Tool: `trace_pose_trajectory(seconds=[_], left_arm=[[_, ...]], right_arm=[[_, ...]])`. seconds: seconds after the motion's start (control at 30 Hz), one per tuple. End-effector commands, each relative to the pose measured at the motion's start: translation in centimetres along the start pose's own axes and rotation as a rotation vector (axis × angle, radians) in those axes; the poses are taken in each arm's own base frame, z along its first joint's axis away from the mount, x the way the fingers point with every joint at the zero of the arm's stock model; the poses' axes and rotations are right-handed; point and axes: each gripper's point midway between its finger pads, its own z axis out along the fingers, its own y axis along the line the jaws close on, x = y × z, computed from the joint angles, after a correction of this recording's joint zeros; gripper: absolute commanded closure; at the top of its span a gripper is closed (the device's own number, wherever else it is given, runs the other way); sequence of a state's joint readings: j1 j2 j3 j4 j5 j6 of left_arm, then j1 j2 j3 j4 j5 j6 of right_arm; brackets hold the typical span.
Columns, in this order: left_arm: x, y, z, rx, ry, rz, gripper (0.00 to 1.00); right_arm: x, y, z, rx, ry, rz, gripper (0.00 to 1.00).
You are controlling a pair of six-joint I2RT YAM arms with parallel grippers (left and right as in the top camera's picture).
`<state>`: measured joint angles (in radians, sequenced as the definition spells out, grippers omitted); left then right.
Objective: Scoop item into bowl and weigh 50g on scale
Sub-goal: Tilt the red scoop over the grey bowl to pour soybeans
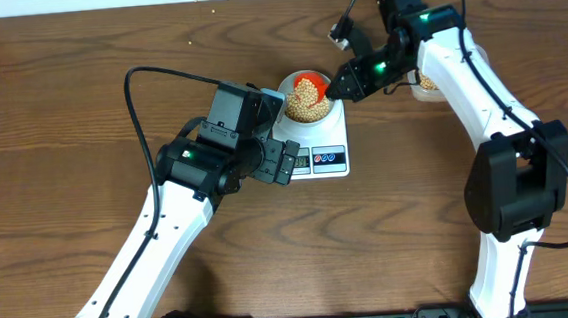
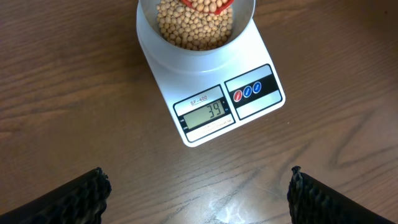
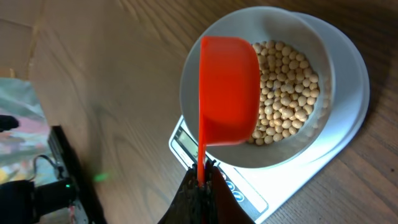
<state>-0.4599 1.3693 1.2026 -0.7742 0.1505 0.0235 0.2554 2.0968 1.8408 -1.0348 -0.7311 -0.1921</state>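
Observation:
The white scale [image 1: 328, 148] carries the pale bowl [image 1: 286, 85], which holds a heap of tan beans [image 1: 300, 103]. In the left wrist view the scale [image 2: 249, 99] shows 39 on its display, and the bowl [image 2: 149, 31] with its beans [image 2: 193, 28] sits at the top edge. My right gripper [image 3: 201, 180] is shut on the thin handle of a red scoop [image 3: 227, 90], tipped over the bowl [image 3: 323, 56] above the beans [image 3: 286, 93]. My left gripper [image 2: 197, 177] stands open and empty above the scale's left edge.
A clear tub [image 1: 425, 85] with more beans peeks out behind my right arm at the back right. The left arm's body [image 1: 214, 154] lies close against the scale's left side. The table's far edge [image 1: 253, 1] runs along the top.

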Motion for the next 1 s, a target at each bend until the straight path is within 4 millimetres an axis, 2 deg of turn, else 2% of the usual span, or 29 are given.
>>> trace_pose_trajectory(seconds=[0.0, 0.7, 0.97], left_arm=[[0.27, 0.36, 0.24, -0.012, 0.009, -0.004, 0.06], [0.27, 0.36, 0.24, -0.012, 0.009, -0.004, 0.06], [0.27, 0.36, 0.24, -0.012, 0.009, -0.004, 0.07]], right_arm=[[-1.05, 0.74, -1.1, 0.048, -0.026, -0.032, 0.99], [-1.7, -0.1, -1.19, 0.105, -0.046, -0.039, 0.99], [-1.95, 0.48, -1.34, 0.109, -0.054, -0.057, 0.99]])
